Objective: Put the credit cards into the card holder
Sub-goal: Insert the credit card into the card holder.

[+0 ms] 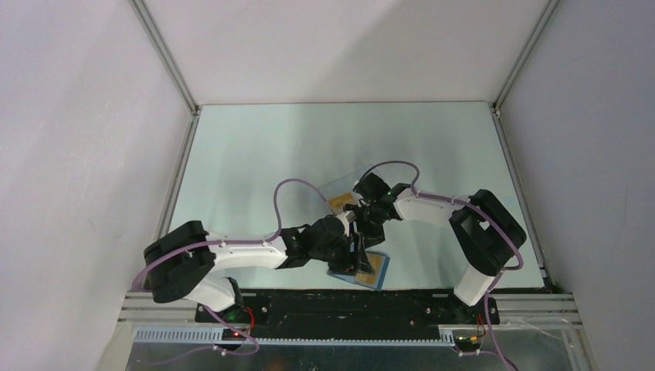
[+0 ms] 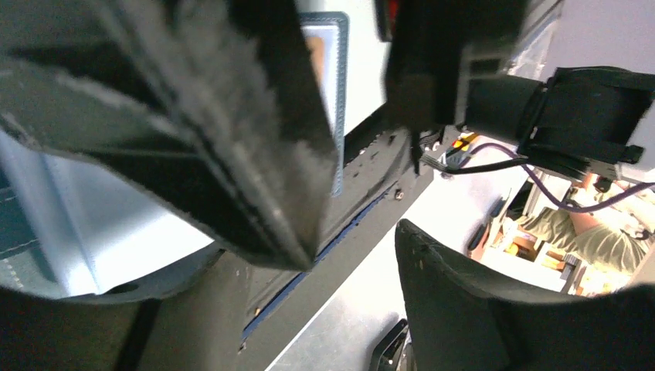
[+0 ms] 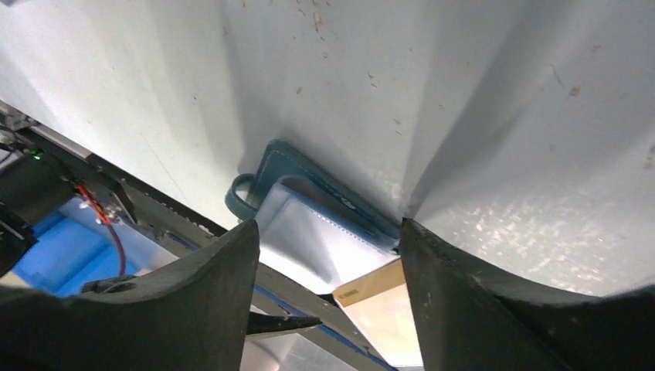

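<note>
While one card holder (image 3: pixel 287 165) lies open, two credit cards (image 1: pixel 378 266) (image 1: pixel 340 203), orange-gold

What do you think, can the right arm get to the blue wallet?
Probably yes. The right gripper is open, and its wrist view shows the card holder straight ahead between its jaws, with nothing blocking. The left gripper is crowded in close, though, so they might bump.

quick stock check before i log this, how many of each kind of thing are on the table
cards: 2
holder: 1
clear box: 1
total: 4
</note>
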Robot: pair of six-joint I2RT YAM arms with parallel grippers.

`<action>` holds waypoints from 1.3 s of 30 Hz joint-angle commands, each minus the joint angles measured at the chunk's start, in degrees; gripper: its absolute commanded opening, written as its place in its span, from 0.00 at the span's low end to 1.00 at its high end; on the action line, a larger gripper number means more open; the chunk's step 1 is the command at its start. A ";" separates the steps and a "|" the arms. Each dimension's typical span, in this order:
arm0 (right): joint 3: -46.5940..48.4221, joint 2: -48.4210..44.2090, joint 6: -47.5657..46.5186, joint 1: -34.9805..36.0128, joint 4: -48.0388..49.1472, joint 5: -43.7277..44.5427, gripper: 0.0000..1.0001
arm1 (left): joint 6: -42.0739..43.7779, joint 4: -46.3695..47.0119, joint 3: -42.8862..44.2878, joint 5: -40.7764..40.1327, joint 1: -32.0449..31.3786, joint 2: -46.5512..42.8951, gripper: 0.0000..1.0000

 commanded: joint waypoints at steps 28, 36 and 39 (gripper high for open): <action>-3.03 -19.36 -10.53 -19.05 -15.02 -0.64 0.82 | -0.46 -2.30 -15.48 -0.08 14.16 -16.25 0.78; 7.07 -14.00 -11.78 -20.33 -15.79 -1.93 0.82 | -3.47 7.51 -12.91 4.24 11.73 -9.57 0.78; 11.79 -11.29 -13.28 -20.32 -17.24 -1.76 0.82 | -2.80 8.01 -11.97 4.21 12.04 -8.47 0.78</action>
